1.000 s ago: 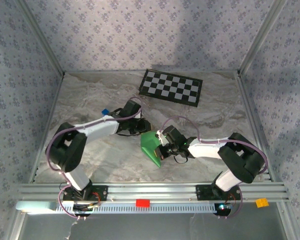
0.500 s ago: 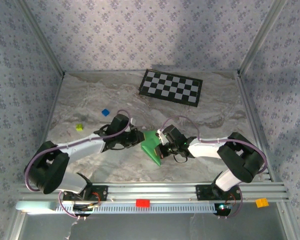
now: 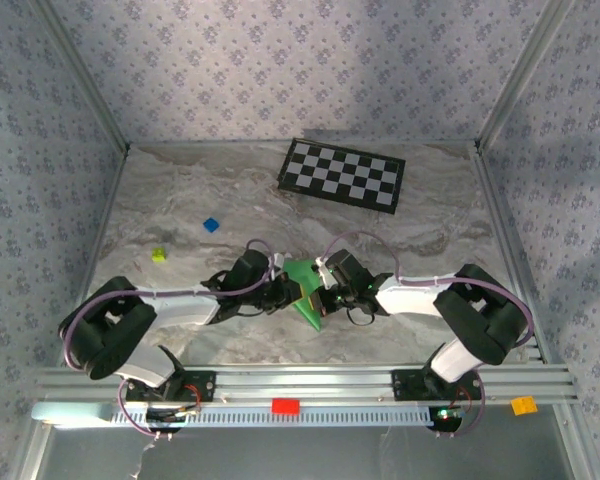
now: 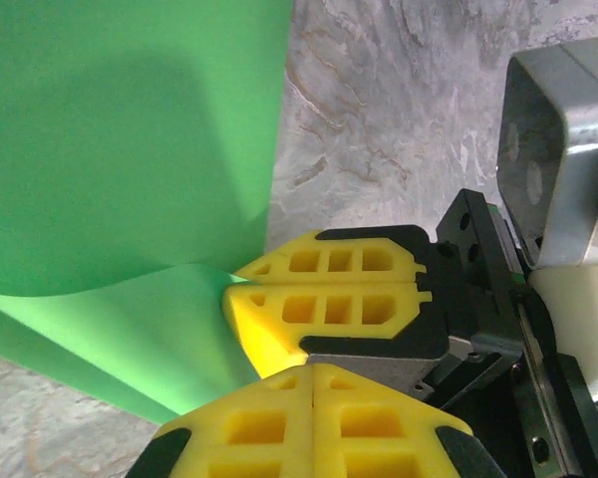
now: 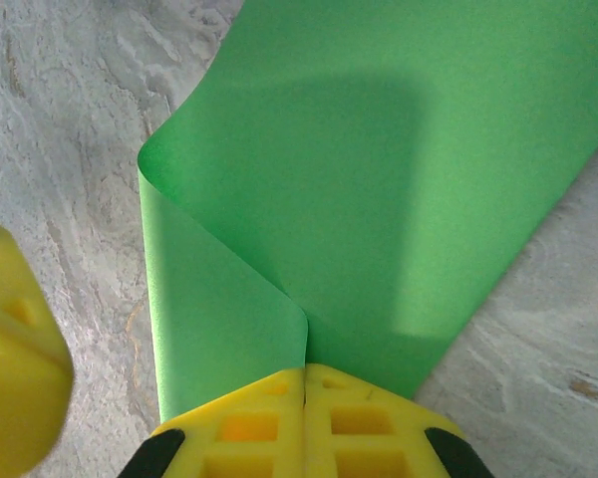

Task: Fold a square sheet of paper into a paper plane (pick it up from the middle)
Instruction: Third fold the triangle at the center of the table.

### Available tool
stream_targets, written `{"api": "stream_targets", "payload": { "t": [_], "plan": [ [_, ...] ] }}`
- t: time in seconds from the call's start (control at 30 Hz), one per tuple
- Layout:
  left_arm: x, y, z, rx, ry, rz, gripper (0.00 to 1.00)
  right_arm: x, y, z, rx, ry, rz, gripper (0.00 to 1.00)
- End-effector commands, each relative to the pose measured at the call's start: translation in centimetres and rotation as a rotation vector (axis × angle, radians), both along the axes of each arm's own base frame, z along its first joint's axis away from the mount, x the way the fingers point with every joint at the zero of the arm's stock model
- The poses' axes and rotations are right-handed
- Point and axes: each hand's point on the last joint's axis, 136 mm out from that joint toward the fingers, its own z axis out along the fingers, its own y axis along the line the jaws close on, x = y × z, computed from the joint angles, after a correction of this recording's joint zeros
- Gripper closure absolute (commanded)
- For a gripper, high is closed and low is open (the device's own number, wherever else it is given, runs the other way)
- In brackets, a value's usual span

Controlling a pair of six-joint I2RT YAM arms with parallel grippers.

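The square sheet of paper is bright green and lies bent over on the marble table between my two arms. In the right wrist view one flap of the sheet curls over, and my right gripper is shut on its near edge at the fold. My left gripper is shut with nothing visible between its yellow fingers. Its tips are close to the right gripper's fingers, beside the paper. From above, the left gripper and the right gripper meet at the sheet. The paper plane is not finished yet.
A black-and-white checkerboard lies at the back. A tiny blue block and a yellow-green block sit to the left. Red and orange blocks rest on the front rail. Patterned walls close in three sides.
The left arm has swung down and forward from behind the sheet, its gripper closing as it came to meet the right gripper. The right gripper has kept its hold.
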Motion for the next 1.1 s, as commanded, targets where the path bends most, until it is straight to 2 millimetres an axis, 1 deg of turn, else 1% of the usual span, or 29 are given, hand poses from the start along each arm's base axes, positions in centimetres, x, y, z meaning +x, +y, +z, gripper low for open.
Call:
{"api": "stream_targets", "payload": {
  "t": [0.0,0.17,0.5,0.7,1.07],
  "plan": [
    [0.2,-0.5,-0.4,-0.014,-0.003,0.019,1.0,-0.2,-1.7,-2.0,-0.082,0.032,-0.041,1.0],
    [0.1,0.3,-1.9,0.04,0.022,0.043,1.0,-0.2,-1.8,-2.2,-0.087,0.037,-0.043,1.0],
    [0.1,-0.1,-2.4,0.04,0.026,0.028,1.0,-0.2,-1.7,-2.3,-0.086,0.042,-0.045,1.0],
    [0.1,0.3,-3.1,0.07,0.03,0.033,1.0,-0.3,-1.8,-2.5,-0.091,0.045,-0.043,1.0],
    [-0.5,1.4,-5.9,0.154,0.082,0.043,1.0,-0.3,-1.7,-2.4,-0.089,0.043,-0.039,1.0]
  ]
}}
